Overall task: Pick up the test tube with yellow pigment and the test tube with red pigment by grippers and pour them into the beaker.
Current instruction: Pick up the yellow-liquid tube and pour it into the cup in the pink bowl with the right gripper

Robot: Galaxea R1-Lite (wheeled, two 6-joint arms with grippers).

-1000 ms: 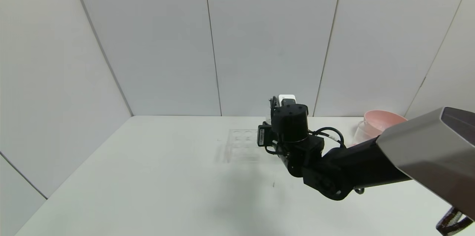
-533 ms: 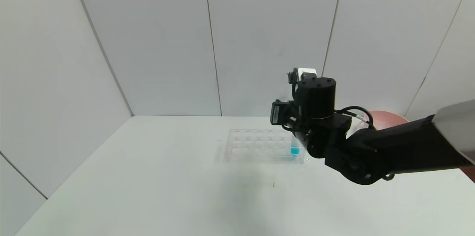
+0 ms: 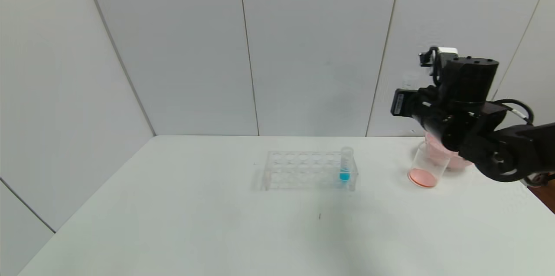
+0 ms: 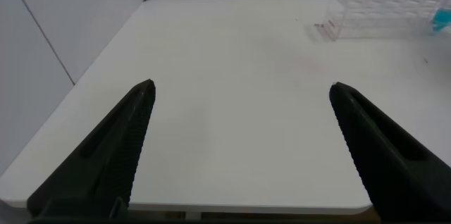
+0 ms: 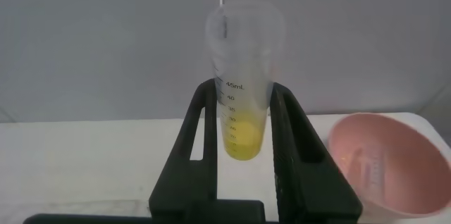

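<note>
Right gripper (image 5: pixel 244 150) clamps upright clear test tube with yellow pigment (image 5: pixel 243 90)

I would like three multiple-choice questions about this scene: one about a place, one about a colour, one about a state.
1. Where does the tube with blue liquid stand?
A. in the clear rack
B. in the pink bowl
C. lying on the table

2. What colour is the liquid in the beaker?
A. green
B. red-orange
C. blue

3. What is the state of the right gripper?
A. open and empty
B. shut on the test tube with yellow pigment
C. shut on the beaker

Answers:
1 A, the head view shows it upright at the rack's right end.
2 B, a red-orange layer lies at the beaker's bottom.
3 B, the right wrist view shows both fingers against the upright tube.
</note>
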